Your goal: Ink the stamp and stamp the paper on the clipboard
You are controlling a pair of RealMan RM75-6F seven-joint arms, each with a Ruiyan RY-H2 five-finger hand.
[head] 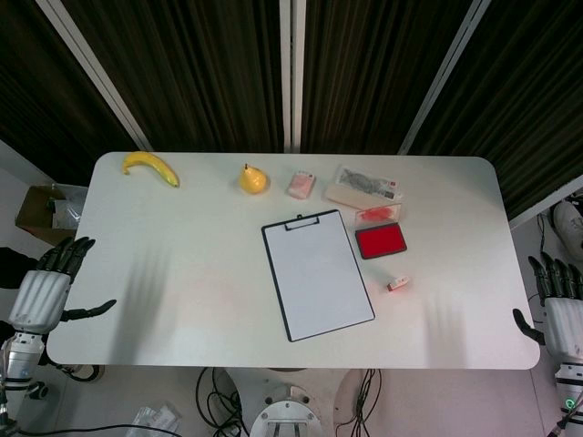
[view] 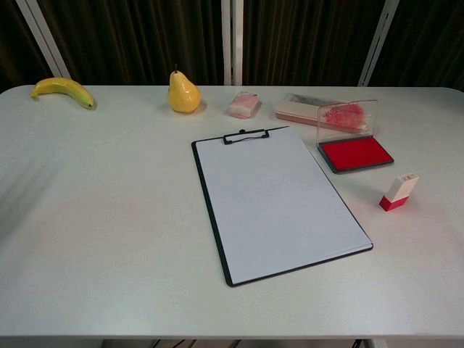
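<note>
A black clipboard (head: pixel 317 272) (view: pixel 278 201) with a blank white sheet lies mid-table, tilted, its clip at the far end. To its right sits an ink pad (head: pixel 381 240) (view: pixel 356 154) with a red surface and its clear lid raised. A small white and red stamp (head: pixel 398 284) (view: pixel 399 192) stands on its red end right of the clipboard, nearer than the pad. My left hand (head: pixel 53 278) hangs off the table's left edge, fingers apart, holding nothing. Off the right edge, my right hand (head: pixel 557 305) is likewise open and empty. Neither hand shows in the chest view.
Along the far side lie a banana (head: pixel 150 167) (view: pixel 62 90), a pear (head: pixel 252 178) (view: pixel 183 92), a small pink packet (head: pixel 301 185) (view: pixel 244 105) and a long flat box (head: pixel 361 189) (view: pixel 303 111). A cardboard box (head: pixel 47 212) stands on the floor left of the table.
</note>
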